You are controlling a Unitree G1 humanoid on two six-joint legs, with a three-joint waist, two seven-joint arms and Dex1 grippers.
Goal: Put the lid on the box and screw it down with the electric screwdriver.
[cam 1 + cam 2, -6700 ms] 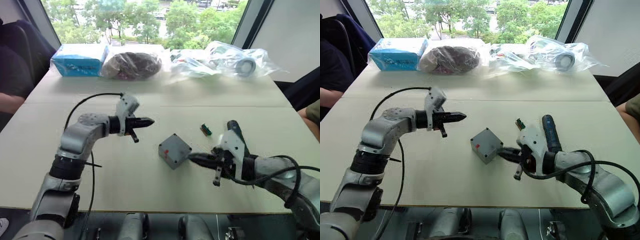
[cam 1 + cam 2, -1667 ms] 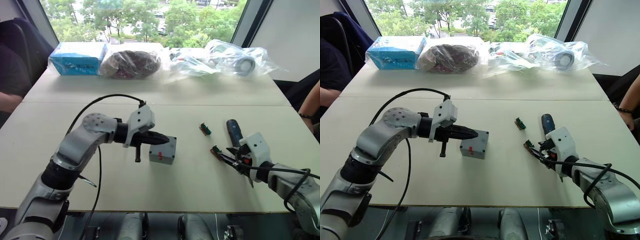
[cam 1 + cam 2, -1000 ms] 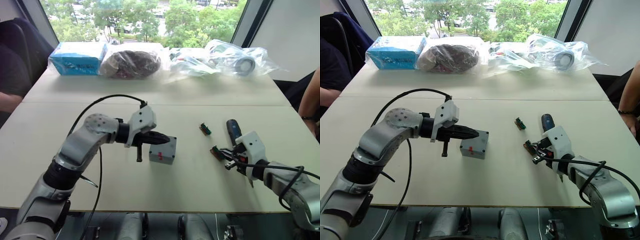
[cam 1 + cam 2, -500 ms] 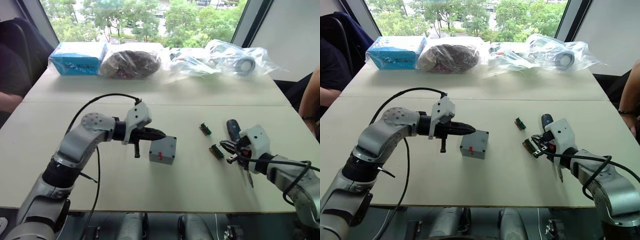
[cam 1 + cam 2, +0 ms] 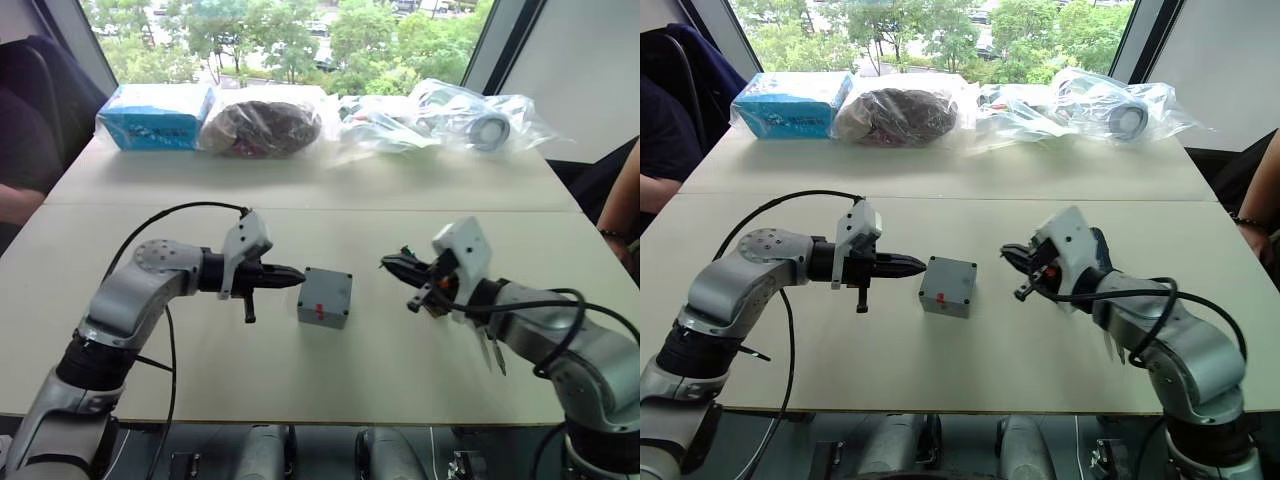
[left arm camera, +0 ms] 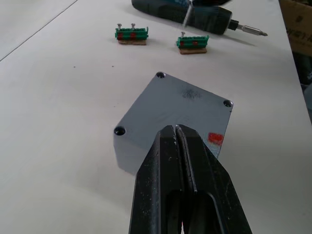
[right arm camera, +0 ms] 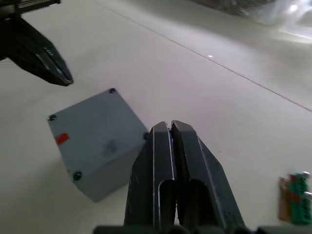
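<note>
Centre of the head view: box [image 5: 325, 297] on the table [image 5: 300, 380], lid [image 6: 173, 109] already on it, red mark on its near side. My left gripper [image 5: 296, 273] sits just left of it, clenched, empty. My right gripper [image 5: 388, 263] is to its right, apart, pinched closed on a small screw. Screwdriver [image 6: 195, 12] lies beyond two green strips [image 6: 131, 34].
</note>
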